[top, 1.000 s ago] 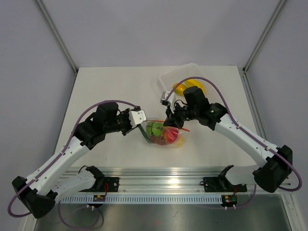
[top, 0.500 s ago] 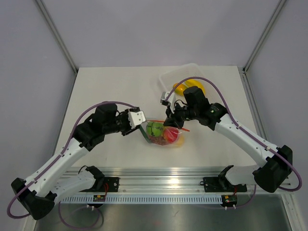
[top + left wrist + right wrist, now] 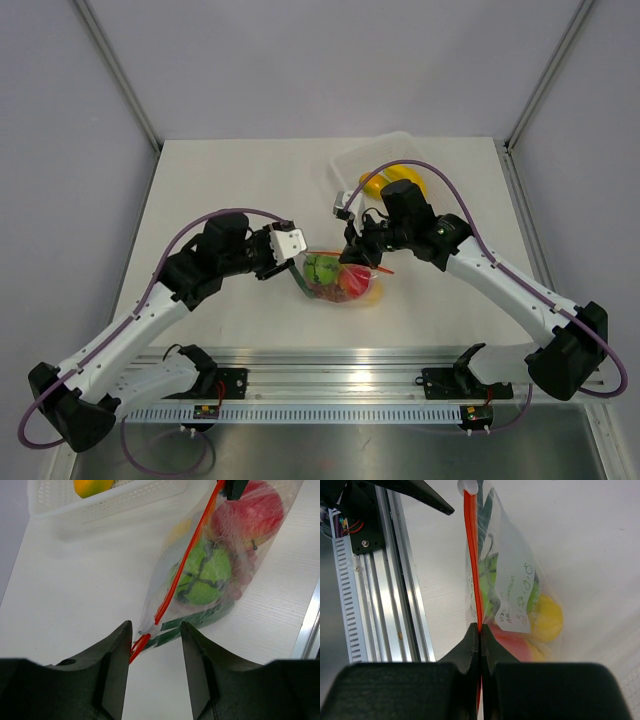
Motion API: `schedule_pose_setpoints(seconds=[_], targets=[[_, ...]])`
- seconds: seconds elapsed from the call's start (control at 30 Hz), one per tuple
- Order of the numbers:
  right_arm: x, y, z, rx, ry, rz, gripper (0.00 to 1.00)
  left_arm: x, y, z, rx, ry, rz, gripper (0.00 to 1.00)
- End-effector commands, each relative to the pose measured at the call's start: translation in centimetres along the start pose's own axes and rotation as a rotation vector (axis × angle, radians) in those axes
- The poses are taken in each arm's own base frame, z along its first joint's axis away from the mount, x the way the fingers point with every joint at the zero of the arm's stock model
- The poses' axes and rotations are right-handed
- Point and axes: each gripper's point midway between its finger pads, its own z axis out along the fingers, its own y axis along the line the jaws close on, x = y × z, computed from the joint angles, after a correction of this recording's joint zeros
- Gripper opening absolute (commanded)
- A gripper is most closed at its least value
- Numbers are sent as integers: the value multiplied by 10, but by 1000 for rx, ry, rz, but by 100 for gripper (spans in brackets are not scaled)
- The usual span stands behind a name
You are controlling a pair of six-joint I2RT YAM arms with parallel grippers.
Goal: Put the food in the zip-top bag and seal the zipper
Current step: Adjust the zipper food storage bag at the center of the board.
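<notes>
Parted wider than a second ago at the left gripper (image 3: 156,626), loose astride the left end of the zipper (image 3: 186,555); pinched tight at the right gripper (image 3: 479,627) on that strip's right end; zip-top bag (image 3: 340,280) lying mid-table (green fruit (image 3: 202,575) and red fruit (image 3: 247,515) inside), just near of the tray (image 3: 365,158).

White tray (image 3: 350,157), pale table (image 3: 230,185), metal rail (image 3: 340,382)
</notes>
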Motion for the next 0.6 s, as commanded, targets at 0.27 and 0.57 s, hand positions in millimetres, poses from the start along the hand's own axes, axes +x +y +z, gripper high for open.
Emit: schedule_pose_setpoints(seconds=[0.27, 0.57], targets=[[-26, 4, -5, -13, -70, -32, 0, -12, 10, 0, -27, -36, 45, 23], [-26, -13, -14, 89, -72, -31, 0, 3, 3, -9, -29, 9, 43, 0]])
